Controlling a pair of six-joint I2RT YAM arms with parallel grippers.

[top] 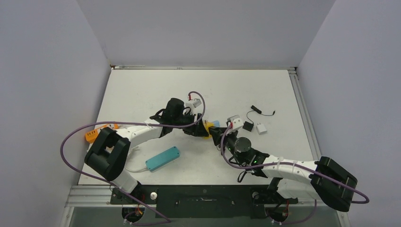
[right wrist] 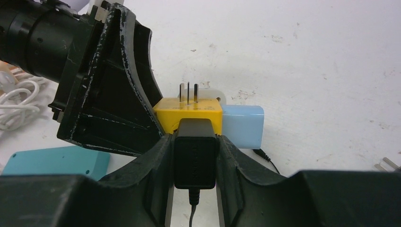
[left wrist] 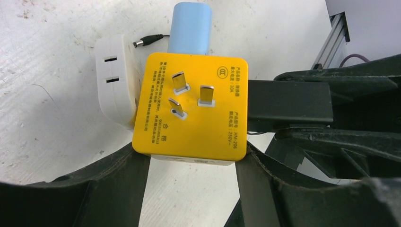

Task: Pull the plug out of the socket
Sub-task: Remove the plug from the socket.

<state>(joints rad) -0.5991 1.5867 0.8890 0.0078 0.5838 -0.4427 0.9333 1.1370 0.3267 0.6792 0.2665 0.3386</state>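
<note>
Not unplugged yet: the left gripper (left wrist: 189, 165) is clamped on the yellow socket cube (left wrist: 191, 106) mid-table, the right gripper (right wrist: 195, 156) pinches the black plug (right wrist: 195, 153), which looks fully seated

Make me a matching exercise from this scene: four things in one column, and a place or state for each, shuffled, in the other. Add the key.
Things:
1. yellow adapter
2. black plug
3. light blue plug
4. teal box

Places or states:
A. clamped between the right gripper's fingers
B. lying on the table near the left arm's base, touched by neither gripper
C. held by the left gripper, three metal prongs facing its wrist camera
D. plugged into the side of the adapter away from the left gripper

Pairs: 1-C, 2-A, 3-D, 4-B
</note>
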